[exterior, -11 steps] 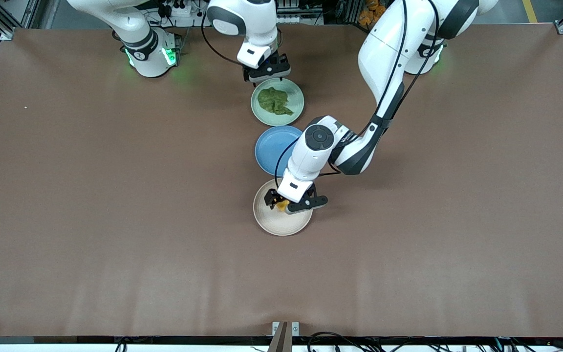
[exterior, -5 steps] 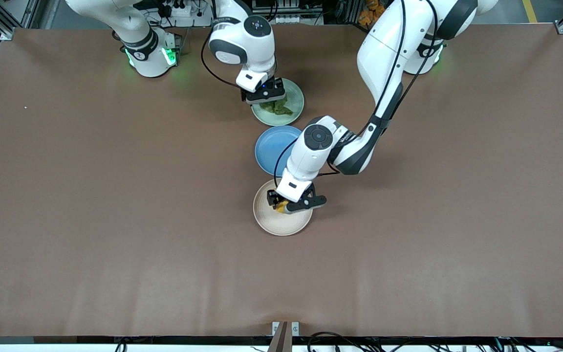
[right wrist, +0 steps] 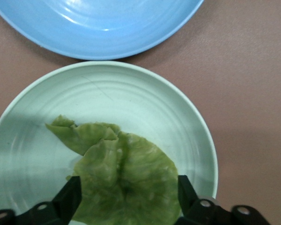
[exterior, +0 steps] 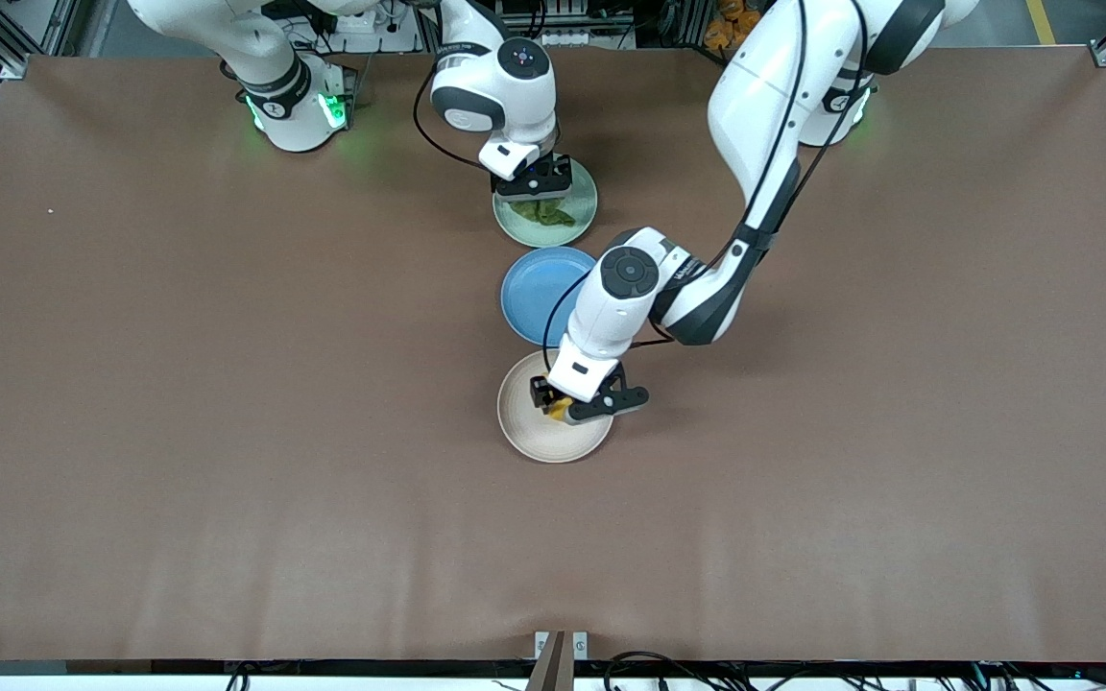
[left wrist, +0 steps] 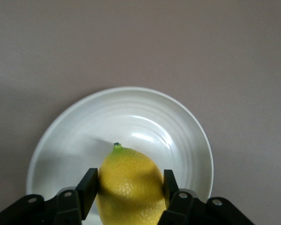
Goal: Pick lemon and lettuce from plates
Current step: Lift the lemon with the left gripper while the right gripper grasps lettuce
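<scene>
The yellow lemon (left wrist: 129, 199) sits between the fingers of my left gripper (left wrist: 129, 182), which is shut on it low over the beige plate (left wrist: 79, 131). In the front view the left gripper (exterior: 565, 407) holds the lemon (exterior: 559, 411) over that plate (exterior: 534, 440). My right gripper (right wrist: 129, 188) is open and down on the mint green plate (right wrist: 131, 93), one finger on each side of the green lettuce (right wrist: 117, 161). In the front view the right gripper (exterior: 536, 190) covers part of the lettuce (exterior: 545, 214) on the mint plate (exterior: 584, 213).
A blue plate (exterior: 529, 288) lies between the two plates, partly under the left arm; it also shows in the right wrist view (right wrist: 98, 23). Bare brown table (exterior: 227, 432) surrounds the row of plates.
My right gripper has come down from the mint plate's rim onto the lettuce. My left gripper's fingers have closed in on the lemon and shifted slightly.
</scene>
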